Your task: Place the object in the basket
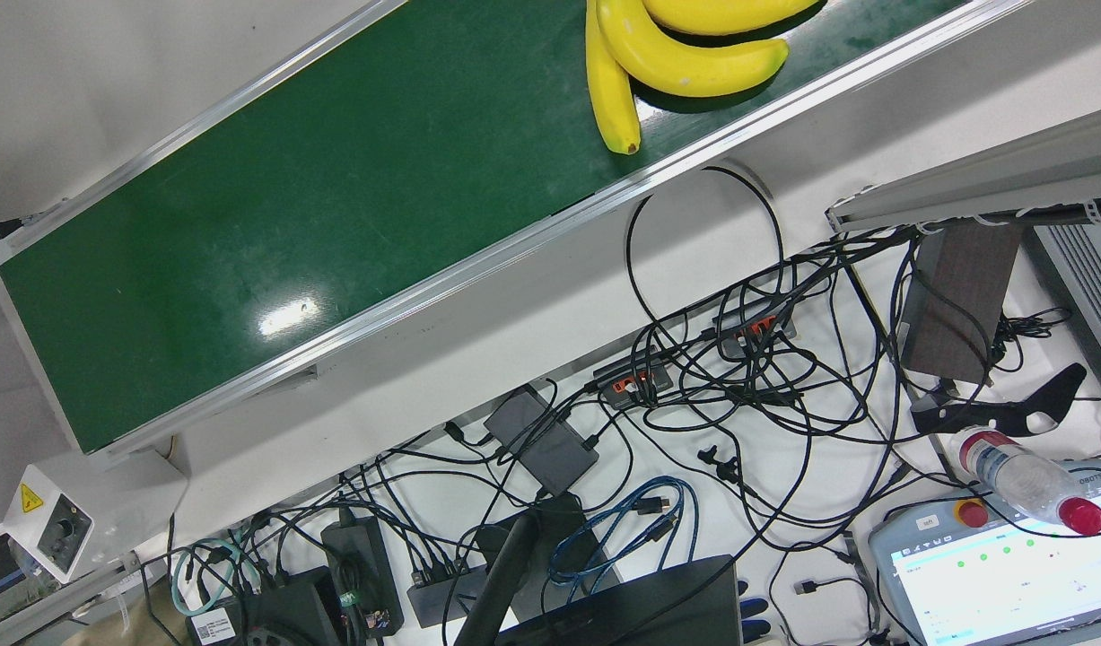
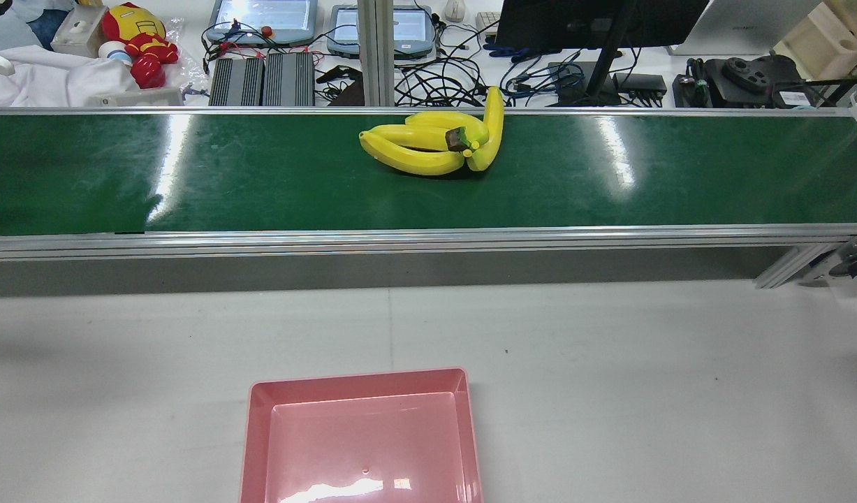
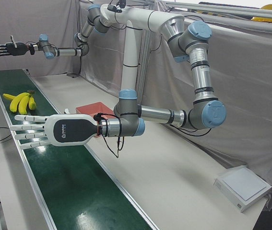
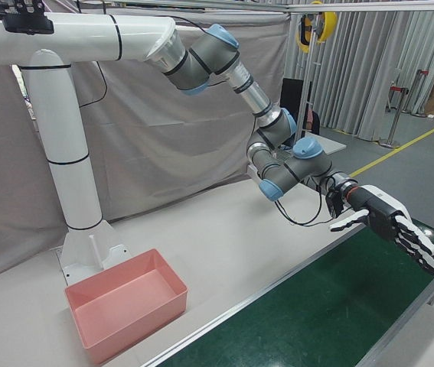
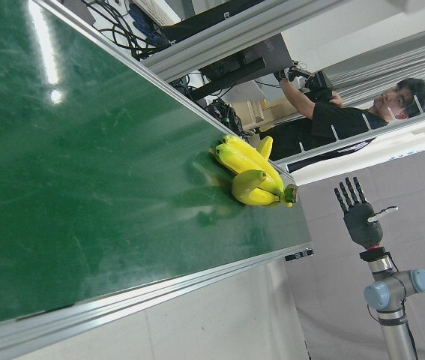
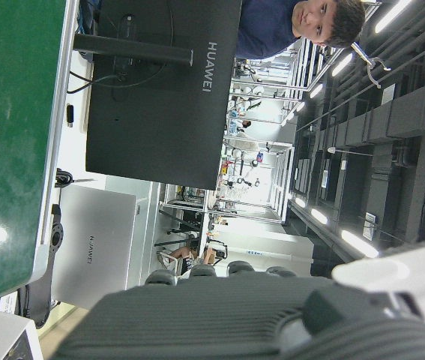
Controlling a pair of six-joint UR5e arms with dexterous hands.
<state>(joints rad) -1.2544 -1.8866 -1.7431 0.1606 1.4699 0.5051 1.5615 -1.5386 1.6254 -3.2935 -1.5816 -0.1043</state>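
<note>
Bananas (image 2: 428, 143) in one bunch on belt (image 2: 191, 175), about mid-length, toward the operators' edge, stem end facing the robot. Untouched by either hand. Basket (image 2: 250, 419) on table (image 2: 610, 363) on the robot's side of belt, well apart from bananas, with nothing inside. Left hand (image 3: 49, 132) released, fingers spread flat over belt, pointing toward the operators' edge, grasping nothing. Right hand (image 4: 389, 222) likewise released, fingers spread, above belt on the bunch's other side.

Your silver-tubed arms with blue joint caps end differently — a white-shelled, white-fingered hand (image 3: 54, 130), a black-fingered hand (image 4: 389, 225) — black cables looping at both wrists.
</note>
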